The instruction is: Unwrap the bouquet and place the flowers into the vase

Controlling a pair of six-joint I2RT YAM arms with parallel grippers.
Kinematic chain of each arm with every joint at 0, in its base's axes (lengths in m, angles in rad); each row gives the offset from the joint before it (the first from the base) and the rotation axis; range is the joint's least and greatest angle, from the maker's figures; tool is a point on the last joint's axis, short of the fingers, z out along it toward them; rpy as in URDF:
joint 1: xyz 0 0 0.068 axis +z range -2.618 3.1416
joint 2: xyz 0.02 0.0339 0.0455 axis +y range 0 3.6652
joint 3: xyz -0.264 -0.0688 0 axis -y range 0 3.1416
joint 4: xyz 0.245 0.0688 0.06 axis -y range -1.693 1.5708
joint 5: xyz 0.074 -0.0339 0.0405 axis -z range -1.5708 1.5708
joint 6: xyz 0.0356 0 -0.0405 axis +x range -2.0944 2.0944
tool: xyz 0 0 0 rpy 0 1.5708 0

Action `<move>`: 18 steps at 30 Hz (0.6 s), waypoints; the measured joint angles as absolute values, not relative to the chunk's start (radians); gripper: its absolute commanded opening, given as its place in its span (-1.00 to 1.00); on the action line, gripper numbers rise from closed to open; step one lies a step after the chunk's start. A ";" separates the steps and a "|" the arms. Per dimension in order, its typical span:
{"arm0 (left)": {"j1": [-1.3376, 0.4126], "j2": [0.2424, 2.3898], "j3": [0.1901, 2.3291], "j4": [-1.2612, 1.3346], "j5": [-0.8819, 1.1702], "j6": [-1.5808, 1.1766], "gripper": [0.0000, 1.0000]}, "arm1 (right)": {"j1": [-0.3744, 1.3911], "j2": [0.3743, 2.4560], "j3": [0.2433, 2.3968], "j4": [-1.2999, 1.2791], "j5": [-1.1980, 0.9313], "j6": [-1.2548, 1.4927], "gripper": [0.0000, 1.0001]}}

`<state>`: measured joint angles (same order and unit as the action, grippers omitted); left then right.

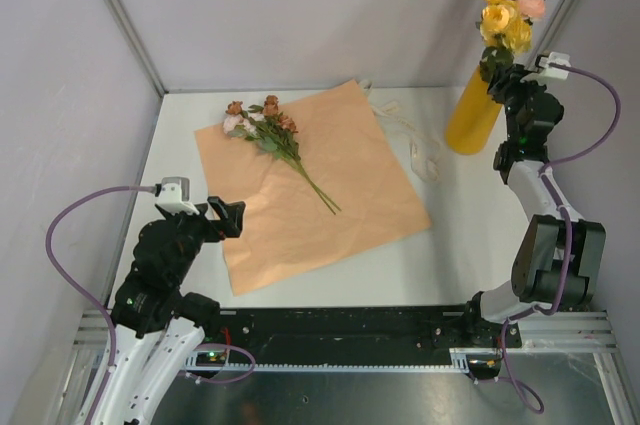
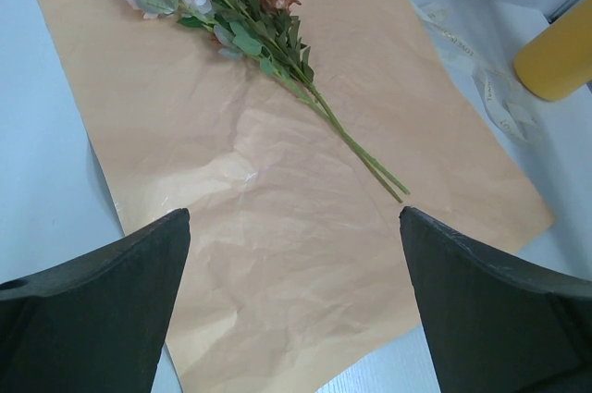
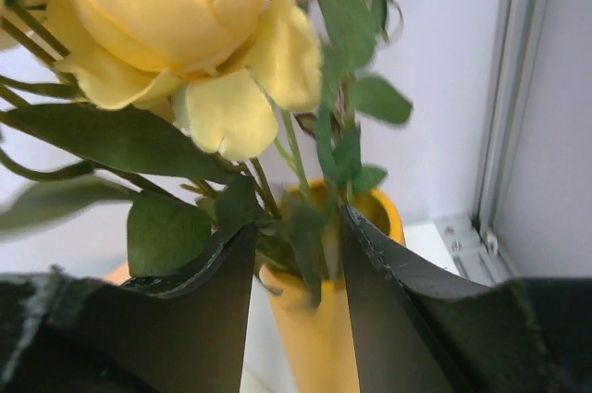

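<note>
Right tool is parted so the yellow flowers are let stand in the vase just below it. Left tool is held wide open, empty; brown flowers are laid ahead on paper.

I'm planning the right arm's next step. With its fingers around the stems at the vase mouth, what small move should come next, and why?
Probably ease the right gripper back, clear of the flowers. Its fingers stand apart, pinching nothing, and those flowers already sit in the vase. Loose flowers lie on the paper, waiting.
</note>
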<state>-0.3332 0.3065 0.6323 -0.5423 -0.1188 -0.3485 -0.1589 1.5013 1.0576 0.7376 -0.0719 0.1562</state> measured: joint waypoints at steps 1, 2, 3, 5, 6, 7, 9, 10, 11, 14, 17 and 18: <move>-0.333 0.306 0.633 -0.542 -0.119 -0.348 0.99 | -0.158 1.500 1.059 0.698 -0.064 0.156 -0.09; -0.333 0.305 0.632 -0.542 -0.119 -0.348 0.99 | -0.158 1.499 1.059 0.656 -0.056 0.156 -0.09; -0.333 0.304 0.632 -0.542 -0.119 -0.348 0.99 | -0.158 1.497 1.059 0.614 -0.044 0.157 -0.09; -0.333 0.301 0.632 -0.542 -0.119 -0.349 0.99 | -0.158 1.493 1.064 0.531 -0.021 0.159 -0.08; -0.333 0.300 0.632 -0.542 -0.119 -0.349 0.99 | -0.158 1.486 1.068 0.476 -0.004 0.165 -0.07; -0.333 0.299 0.632 -0.542 -0.119 -0.349 0.99 | -0.158 1.480 1.071 0.441 0.009 0.170 -0.05; -0.333 0.299 0.632 -0.542 -0.118 -0.349 0.99 | -0.154 1.456 1.075 0.359 0.039 0.189 -0.02; -0.333 0.299 0.632 -0.542 -0.118 -0.349 0.99 | -0.153 1.444 1.075 0.333 0.048 0.196 -0.01; -0.333 0.299 0.632 -0.542 -0.118 -0.349 0.99 | -0.151 1.427 1.076 0.301 0.057 0.208 0.01; -0.333 0.299 0.632 -0.542 -0.113 -0.349 0.99 | -0.144 1.373 1.082 0.235 0.069 0.226 0.10; -0.333 0.299 0.632 -0.542 -0.103 -0.349 0.99 | -0.137 1.331 1.109 0.164 0.075 0.241 0.22; -0.333 0.299 0.632 -0.542 -0.101 -0.349 0.99 | -0.135 1.320 1.115 0.144 0.077 0.245 0.23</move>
